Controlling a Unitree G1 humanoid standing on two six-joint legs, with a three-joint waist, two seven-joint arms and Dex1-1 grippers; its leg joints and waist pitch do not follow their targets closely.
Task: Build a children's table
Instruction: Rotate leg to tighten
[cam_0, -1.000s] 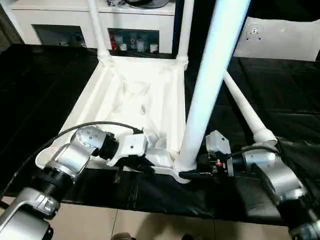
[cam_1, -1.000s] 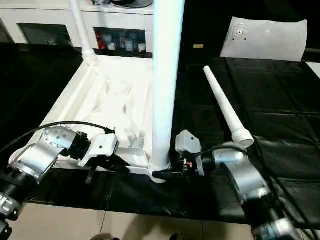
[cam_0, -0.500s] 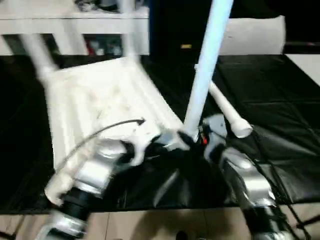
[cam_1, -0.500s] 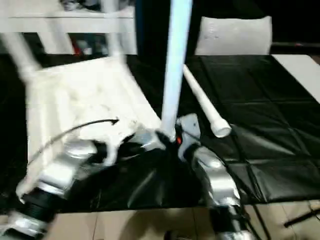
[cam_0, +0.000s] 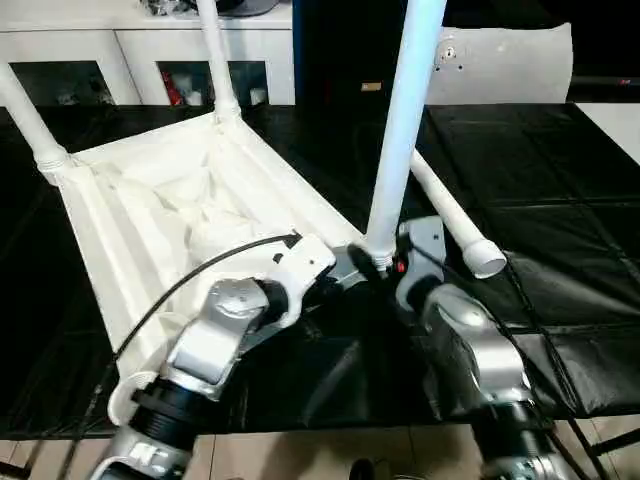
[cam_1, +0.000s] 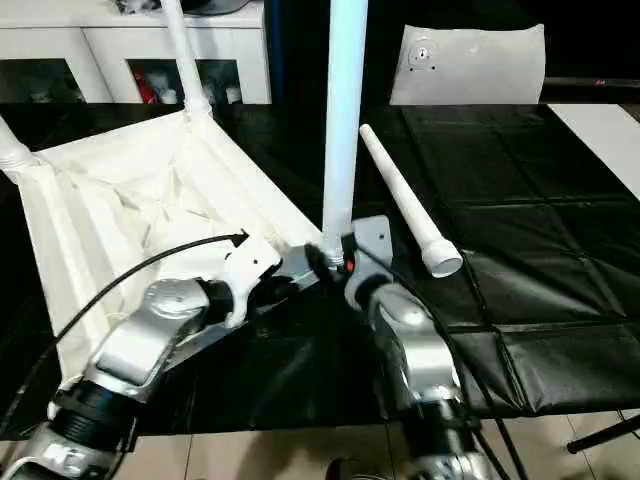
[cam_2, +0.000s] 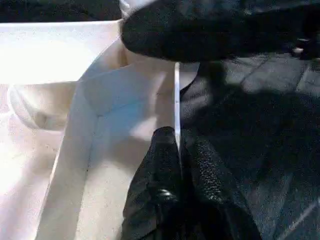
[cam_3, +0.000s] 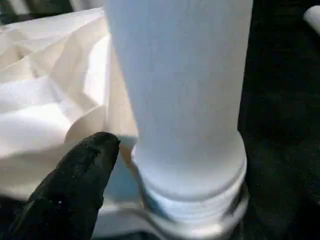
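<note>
The children's table (cam_0: 170, 215) lies upside down on the black-covered worktop (cam_0: 560, 200), its ribbed underside facing up. Three legs stand in corner sockets: two far legs (cam_0: 215, 60) (cam_0: 25, 115) and one near leg (cam_0: 400, 130) rising at the near right corner. A fourth leg (cam_0: 455, 220) lies loose on the worktop just to the right of that corner, its wide end toward the robot.

The left gripper (cam_2: 177, 150) is pressed together on the thin rim of the tabletop beside the near corner, one black finger (cam_2: 160, 170) on each face of the wall. The right gripper (cam_3: 165, 165) sits at the base of the near leg, where the leg meets its socket. One black finger (cam_3: 80, 175) shows beside the leg without clearly touching it; the other finger is hidden behind the leg, so the head views cannot confirm a grip, though the gripper stands spread wide.

The tops of the upright legs are cut off by the picture edge, and the near corner itself is mostly covered by the two wrists. A white cabinet (cam_0: 140, 40) stands beyond the worktop.

Both silver forearms reach forward and converge on the near corner, the left from the lower left with a black cable (cam_0: 180, 285) looping over it, the right nearly straight ahead.
</note>
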